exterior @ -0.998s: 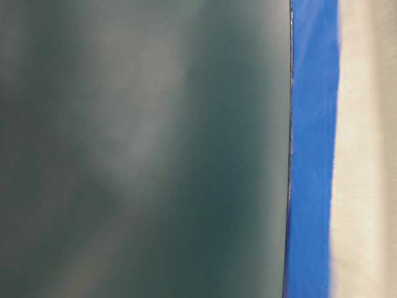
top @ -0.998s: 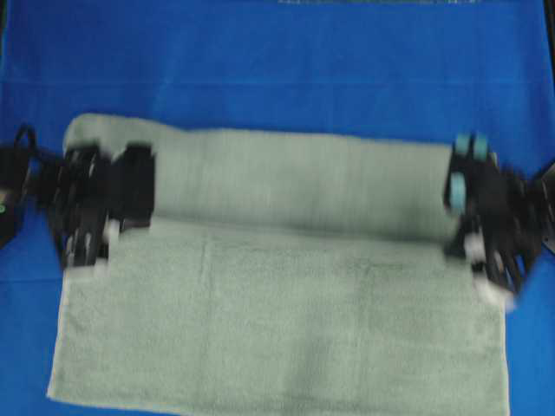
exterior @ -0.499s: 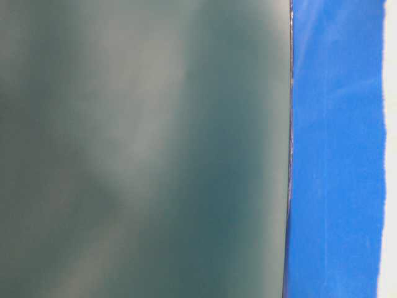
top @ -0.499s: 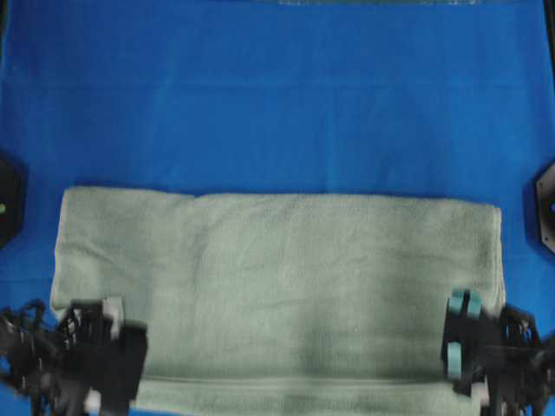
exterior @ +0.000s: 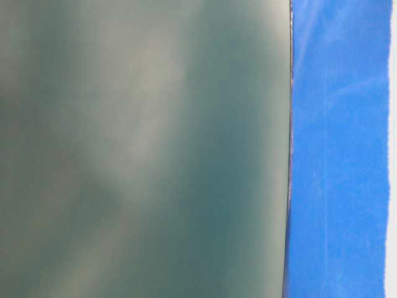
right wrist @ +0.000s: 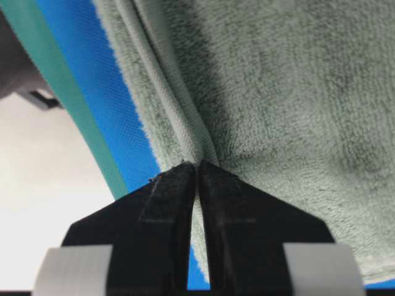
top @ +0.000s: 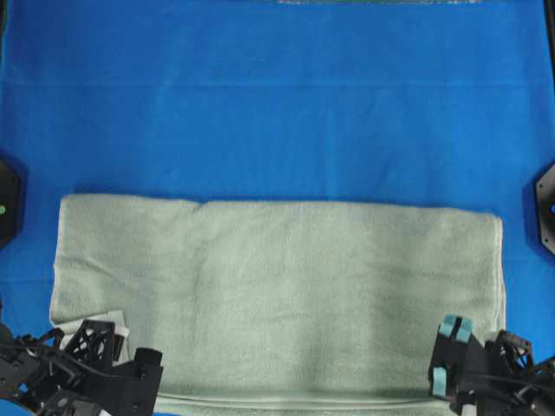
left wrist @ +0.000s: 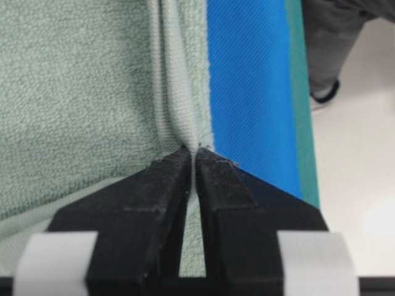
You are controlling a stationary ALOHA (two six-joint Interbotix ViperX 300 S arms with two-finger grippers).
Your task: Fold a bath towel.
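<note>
The bath towel (top: pixel 277 295) is a pale sage-green terry cloth lying doubled over on the near half of the table. Its upper layer's hem runs just short of the near edge. At the towel's near left corner my left gripper (top: pixel 143 386) is shut on the hemmed edge (left wrist: pixel 179 117), its tips (left wrist: pixel 192 151) pinching only the upper layer. My right gripper (top: pixel 447 368) sits at the near right corner, also shut (right wrist: pixel 197 165) on the bath towel's hem (right wrist: pixel 179 129). The table-level view shows neither gripper.
A bright blue cloth (top: pixel 277 104) covers the table. Black arm bases stand at the left edge (top: pixel 7 208) and the right edge (top: pixel 546 212). Both wrist views show the table's teal rim (left wrist: pixel 302 92) close by, with pale floor beyond. A blurred grey-green surface (exterior: pixel 142 149) fills most of the table-level view.
Both grippers have carried the towel's far edge over to the near side, laying it doubled. The roll seen a second ago has flattened, and the arms have dropped to the near corners.
</note>
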